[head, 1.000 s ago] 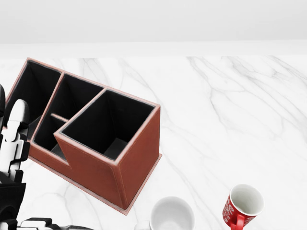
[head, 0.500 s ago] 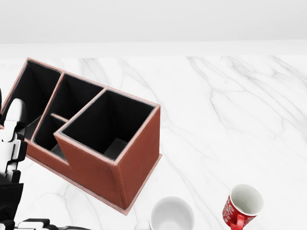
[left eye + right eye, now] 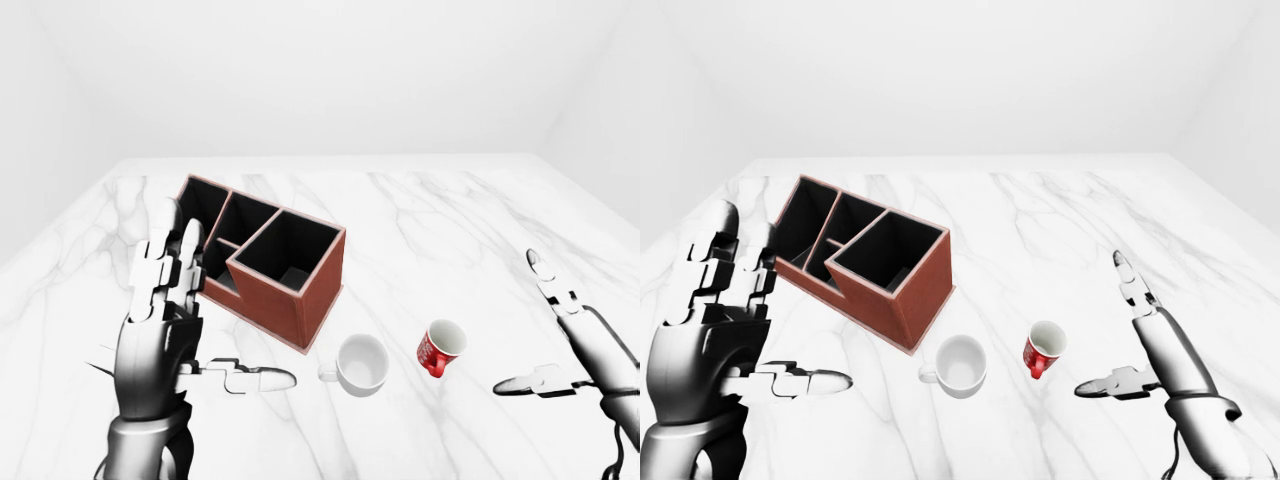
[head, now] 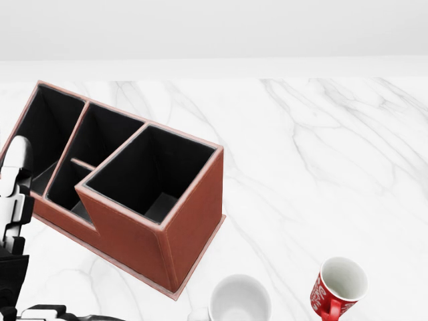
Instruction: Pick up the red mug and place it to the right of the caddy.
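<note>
The red mug [image 3: 440,347] stands on the marble table, white inside, handle toward the bottom of the view; it also shows in the head view [image 4: 338,287]. The brown caddy [image 3: 265,258] with black compartments lies up and to the left of it. My right hand [image 3: 1132,330] is open and empty, to the right of the mug, apart from it. My left hand [image 3: 200,310] is open and empty, fingers raised, at the left, just beside the caddy's left end.
A white mug [image 3: 361,364] stands between the caddy and the red mug, close to the caddy's lower corner. The marble table [image 3: 430,230] stretches to the right of the caddy. White walls stand beyond the table's top edge.
My left hand has slid slightly left in the head view. The mugs and the caddy have not moved.
</note>
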